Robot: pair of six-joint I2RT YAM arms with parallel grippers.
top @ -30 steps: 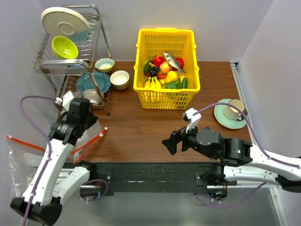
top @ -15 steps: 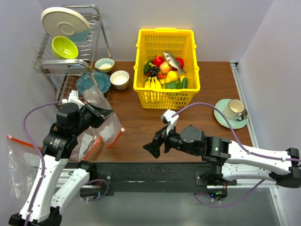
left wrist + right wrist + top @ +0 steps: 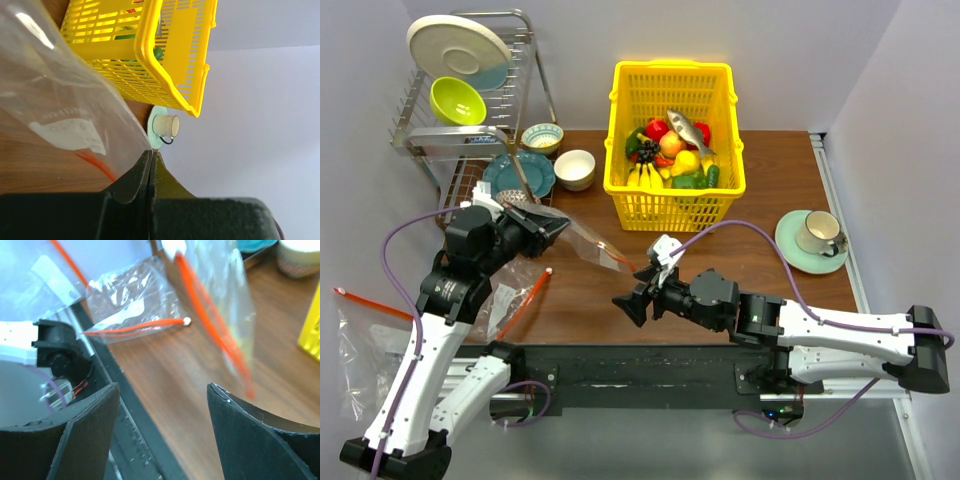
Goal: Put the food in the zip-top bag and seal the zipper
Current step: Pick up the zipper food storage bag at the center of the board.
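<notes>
Clear zip-top bag had swung up and rightward since a second ago, pinched shut in your left gripper. Its orange zipper hung just ahead of your right gripper, which had slid left with jaws apart, holding nothing. The food sat farther right in the yellow basket.

The top view looks steeply down from behind the near edge onto the whole brown wooden table. The left wrist camera (rolled sideways) sits close against the clear crinkly plastic bag, facing the slotted yellow plastic basket. The right wrist camera looks low toward the near-left corner; all three views share that bag.
</notes>
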